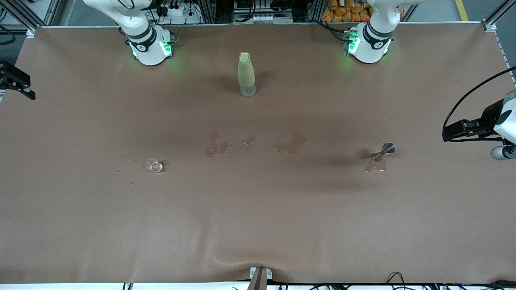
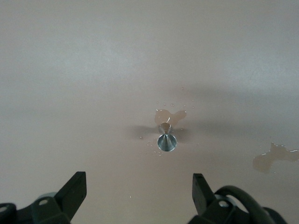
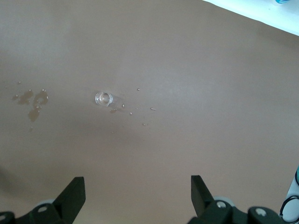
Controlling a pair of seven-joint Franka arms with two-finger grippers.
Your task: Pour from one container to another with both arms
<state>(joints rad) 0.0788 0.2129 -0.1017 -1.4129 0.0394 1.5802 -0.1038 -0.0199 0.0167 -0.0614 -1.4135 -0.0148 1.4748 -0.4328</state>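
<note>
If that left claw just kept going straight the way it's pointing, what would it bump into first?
Most likely the little metal jigger, which sits centred ahead of the left gripper between its open jaws, standing in a small puddle. Nothing else shows in between, though depth is hard to judge.

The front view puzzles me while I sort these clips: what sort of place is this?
Probably a robotics lab: a brown-covered table framed by aluminium rails, with a glass cup, jigger and spill stains.

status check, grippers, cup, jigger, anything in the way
Left gripper open, over the table's left-arm end; right gripper open, at the right-arm end. Glass cup and jigger untouched, far apart. Spill patches between them; bottle farther off.
</note>
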